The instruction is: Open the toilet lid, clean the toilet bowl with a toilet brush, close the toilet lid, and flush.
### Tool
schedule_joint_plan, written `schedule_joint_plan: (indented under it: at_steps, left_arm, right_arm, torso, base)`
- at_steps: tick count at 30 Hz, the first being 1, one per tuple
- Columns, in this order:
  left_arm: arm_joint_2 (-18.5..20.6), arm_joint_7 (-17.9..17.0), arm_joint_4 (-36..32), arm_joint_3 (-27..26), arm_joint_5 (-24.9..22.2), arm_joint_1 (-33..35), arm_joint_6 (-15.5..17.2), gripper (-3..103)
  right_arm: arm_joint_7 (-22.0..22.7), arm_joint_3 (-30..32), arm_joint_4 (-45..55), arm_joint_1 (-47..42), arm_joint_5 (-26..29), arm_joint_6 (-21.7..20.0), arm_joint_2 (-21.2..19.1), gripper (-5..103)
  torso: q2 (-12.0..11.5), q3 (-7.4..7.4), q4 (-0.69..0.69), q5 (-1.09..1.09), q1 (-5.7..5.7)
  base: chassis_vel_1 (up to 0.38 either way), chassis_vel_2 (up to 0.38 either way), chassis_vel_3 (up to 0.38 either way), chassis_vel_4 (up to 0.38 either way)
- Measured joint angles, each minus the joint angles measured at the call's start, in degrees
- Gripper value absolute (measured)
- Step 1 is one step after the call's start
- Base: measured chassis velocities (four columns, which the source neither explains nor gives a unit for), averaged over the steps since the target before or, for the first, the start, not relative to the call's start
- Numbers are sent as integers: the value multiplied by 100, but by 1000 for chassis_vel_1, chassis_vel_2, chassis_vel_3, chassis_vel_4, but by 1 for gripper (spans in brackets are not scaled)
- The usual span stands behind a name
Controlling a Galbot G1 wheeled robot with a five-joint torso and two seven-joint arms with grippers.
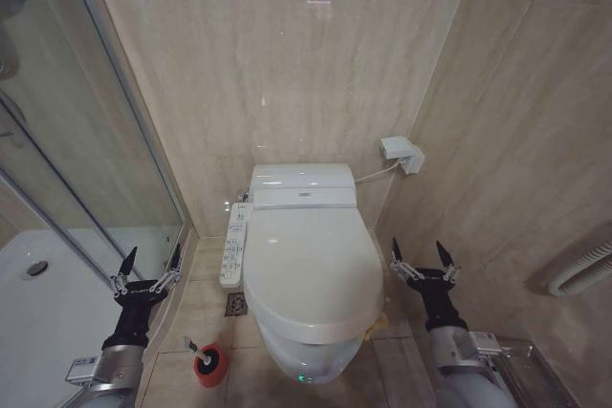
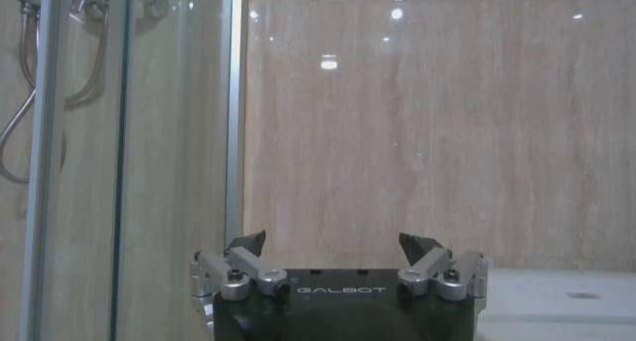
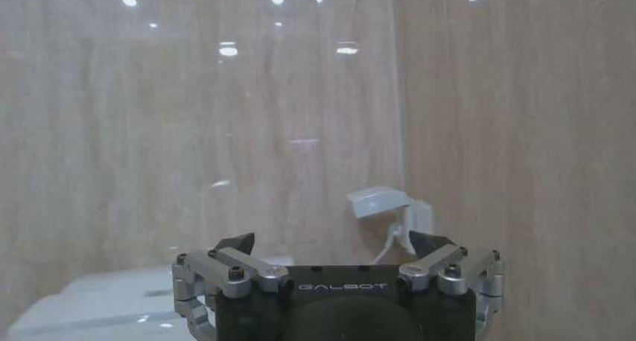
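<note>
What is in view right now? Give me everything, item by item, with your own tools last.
toilet lid: one, glossy white, shut down over the toilet bowl, centre of the head view.
toilet brush: one, white handle in a red holder, on the floor to the left of the bowl.
control panel: one, white with buttons, along the toilet's left side.
wall box: one, white, on the right wall, with a cable running to the toilet.
floor drain: one, metal, by the bowl's left side.
shower tray: one, white, behind the glass on the far left.
left tool: one, black and silver, open, raised left of the toilet.
right tool: one, open, raised right of the toilet.
</note>
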Motion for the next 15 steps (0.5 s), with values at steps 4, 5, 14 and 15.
schedule_joint_plan:
  at_steps: [4, 5, 14, 15]
  left_arm:
    - [0, 0, 0, 0, 0, 0, 0, 92]
    - [0, 0, 0, 0, 0, 0, 0, 92]
    - [0, 0, 0, 0, 0, 0, 0, 92]
    - [0, 0, 0, 0, 0, 0, 0, 92]
  right_arm:
    - [-80, -34, -54, 56, 43, 5, -26, 100]
    - [-80, -34, -54, 56, 43, 5, -26, 100]
    - [-86, -59, -97, 107, 64, -22, -17, 100]
    - [-85, -59, -97, 107, 64, -22, -16, 100]
  torso:
    - [0, 0, 0, 1, 0]
    - [0, 0, 0, 1, 0]
    - [0, 0, 0, 0, 0]
    - [0, 0, 0, 0, 0]
  base:
    - [0, 0, 0, 0]
    - [0, 0, 0, 0]
    - [0, 0, 0, 0]
    - [0, 0, 0, 0]
